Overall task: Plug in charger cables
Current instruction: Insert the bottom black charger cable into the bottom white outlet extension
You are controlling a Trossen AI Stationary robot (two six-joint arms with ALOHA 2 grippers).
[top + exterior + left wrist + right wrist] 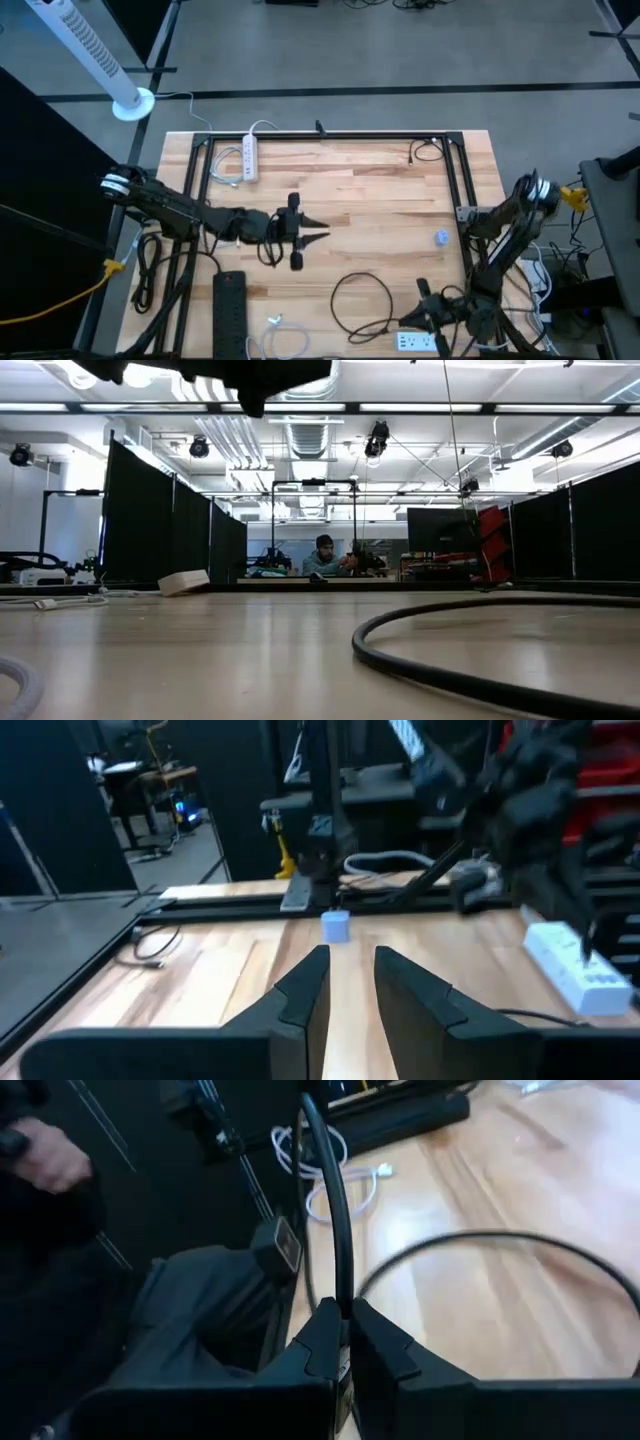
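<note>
High view has the left gripper [318, 229] hovering out over the middle of the wooden table [380, 190], fingers spread apart with nothing between them. Its wrist view backs that up: the two dark fingers [305, 990] are parted over bare wood, pointing toward a small blue block [335, 926] farther along the table.

Right gripper [425, 318] is down at the near edge, right by a white power strip [418, 342]. From its own wrist camera the fingers [322, 1342] are pinched tight on a black charger cable [335, 1220], which rises up between them and arcs away. That same cable lies in a big loose loop [362, 300] on the table just beside the gripper, and it shows up as a thick dark curve [480, 645] in the low view.

Other stuff: a white charger cable [275, 322] sits near the front edge next to a black power strip [229, 312], another white power strip [250, 157] is at the far left corner, and a small black cable [425, 152] is coiled at the far right corner. A person [322, 556] is sitting way back in the room.
</note>
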